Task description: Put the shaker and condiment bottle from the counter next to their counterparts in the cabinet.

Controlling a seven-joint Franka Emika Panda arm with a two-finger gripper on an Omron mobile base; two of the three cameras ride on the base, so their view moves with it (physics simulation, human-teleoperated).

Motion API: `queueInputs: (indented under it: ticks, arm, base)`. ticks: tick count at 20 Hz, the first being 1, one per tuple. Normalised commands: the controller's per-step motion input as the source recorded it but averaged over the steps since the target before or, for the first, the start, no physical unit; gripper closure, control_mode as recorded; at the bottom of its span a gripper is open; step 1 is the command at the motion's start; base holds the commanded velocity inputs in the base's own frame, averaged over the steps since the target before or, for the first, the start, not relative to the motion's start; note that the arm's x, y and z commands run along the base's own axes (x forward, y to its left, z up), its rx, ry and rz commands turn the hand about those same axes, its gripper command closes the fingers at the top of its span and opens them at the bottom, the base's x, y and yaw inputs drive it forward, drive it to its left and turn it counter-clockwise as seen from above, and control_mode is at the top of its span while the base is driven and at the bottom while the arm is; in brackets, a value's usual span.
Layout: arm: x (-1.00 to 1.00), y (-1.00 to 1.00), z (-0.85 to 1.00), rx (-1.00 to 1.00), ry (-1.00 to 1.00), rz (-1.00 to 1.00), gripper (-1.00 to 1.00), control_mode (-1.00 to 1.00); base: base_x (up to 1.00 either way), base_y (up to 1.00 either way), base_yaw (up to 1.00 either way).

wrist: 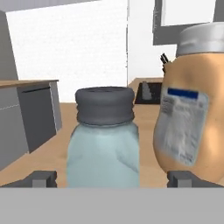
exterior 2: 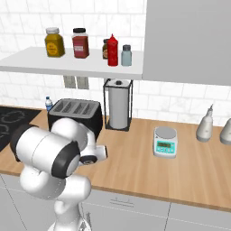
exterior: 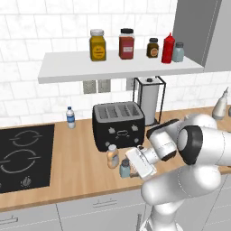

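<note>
Blue-grey shaker (wrist: 104, 140); orange-brown condiment bottle (wrist: 194, 109)

Shaker (wrist: 104, 151) glassy, matt cap; counter (exterior: 81, 173) wood; toaster (exterior: 118, 124) glossy.

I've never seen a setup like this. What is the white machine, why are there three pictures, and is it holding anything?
It is a white robot arm in a simulated kitchen. Two pictures come from cameras behind it, left and right; the third looks out from its hand. On the wooden counter stand a toaster, a paper towel holder, a water bottle, a scale, plus the small shaker and orange-brown condiment bottle. The shelf above carries jars, a red squeeze bottle and a matching shaker. The fingers stand open either side of the counter shaker, holding nothing yet.
</note>
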Motion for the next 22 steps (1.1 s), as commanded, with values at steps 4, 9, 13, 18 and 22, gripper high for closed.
queueInputs:
  ticks: [4, 9, 13, 18, 22]
  arm:
    - [0.03, 0.22, -0.02, 0.00, 0.08, -0.14, 1.00, -1.00]
    - [0.19, 0.00, -0.09, 0.07, 0.17, -0.09, 1.00, -1.00]
    - [-0.61, -0.43, 0.46, 0.32, 0.37, -0.38, 1.00, -1.00]
    - [-0.72, -0.47, 0.99, 0.31, 0.35, -0.34, 1.00, -1.00]
    - [-0.15, 0.02, 1.00, -0.03, 0.12, -0.19, 1.00, -1.00]
  base:
    - [0.00, 0.00, 0.00]
    - [0.00, 0.00, 0.00]
    - [0.00, 0.00, 0.00]
    - [0.00, 0.00, 0.00]
    - [0.00, 0.00, 0.00]
